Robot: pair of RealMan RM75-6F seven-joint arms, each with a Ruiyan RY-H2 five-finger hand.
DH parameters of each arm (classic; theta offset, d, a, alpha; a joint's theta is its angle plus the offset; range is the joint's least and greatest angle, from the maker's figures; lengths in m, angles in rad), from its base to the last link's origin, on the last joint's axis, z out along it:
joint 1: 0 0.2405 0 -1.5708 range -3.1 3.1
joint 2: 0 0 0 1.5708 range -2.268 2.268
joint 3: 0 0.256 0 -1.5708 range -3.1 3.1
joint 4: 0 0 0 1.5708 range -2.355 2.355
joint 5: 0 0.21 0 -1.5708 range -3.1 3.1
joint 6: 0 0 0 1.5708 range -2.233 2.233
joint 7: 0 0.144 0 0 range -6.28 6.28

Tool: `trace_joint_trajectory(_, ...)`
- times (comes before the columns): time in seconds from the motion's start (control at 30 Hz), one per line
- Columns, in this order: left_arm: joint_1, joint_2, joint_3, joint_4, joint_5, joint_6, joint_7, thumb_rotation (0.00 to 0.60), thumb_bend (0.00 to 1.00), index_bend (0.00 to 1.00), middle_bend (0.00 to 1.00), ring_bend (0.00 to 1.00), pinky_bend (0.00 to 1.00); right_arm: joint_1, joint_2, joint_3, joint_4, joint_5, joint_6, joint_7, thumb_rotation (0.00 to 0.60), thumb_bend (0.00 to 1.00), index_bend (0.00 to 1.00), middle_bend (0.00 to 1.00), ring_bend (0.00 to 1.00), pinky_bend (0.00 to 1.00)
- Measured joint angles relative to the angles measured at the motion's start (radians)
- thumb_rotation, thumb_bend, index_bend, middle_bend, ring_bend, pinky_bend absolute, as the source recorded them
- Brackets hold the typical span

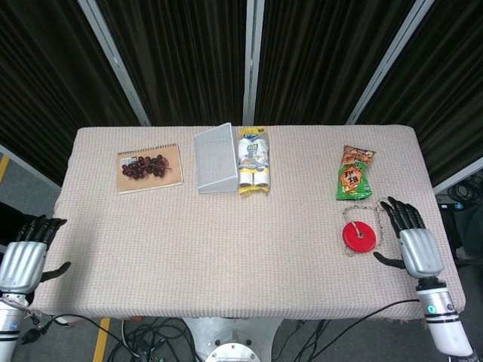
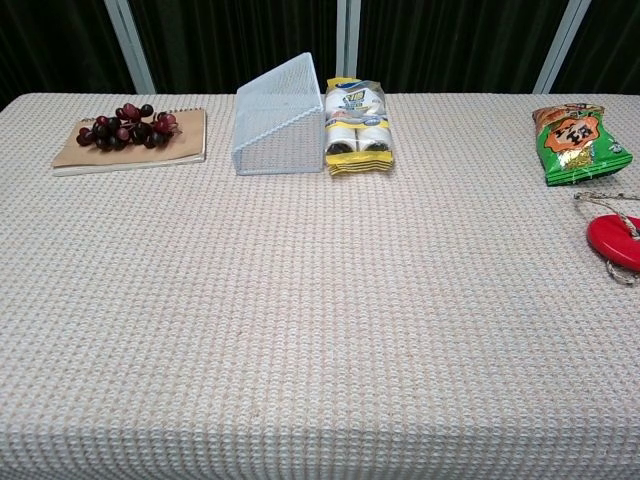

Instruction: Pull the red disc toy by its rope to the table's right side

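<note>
Rightward, red disc toy [image 1: 359, 237] near table edge [image 1: 435, 226]; right robot hand [image 1: 415, 245] spread, empty.

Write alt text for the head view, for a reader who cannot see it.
A red disc toy with its rope lies near the table's right edge, the open right hand beside it. The left hand hangs off the left edge.
</note>
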Motion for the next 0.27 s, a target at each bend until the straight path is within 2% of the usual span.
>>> trace_joint_trajectory(0.13,-0.004,0.003,-0.001,-0.002,-0.002,-0.005,0.001,0.6,0.13,0.18,0.16,0.08,0.18,-0.094,-0.005,-0.027,0.05,-0.004,0.086,0.007,0.6,0.0,0.0,0.0,0.0,0.0)
trace_joint_trajectory(0.27,-0.003,0.002,-0.002,-0.007,0.001,0.001,0.003,0.6,0.13,0.18,0.16,0.08,0.18,-0.157,-0.016,-0.041,0.102,0.008,0.126,0.012,0.6,0.0,0.0,0.0,0.0,0.0)
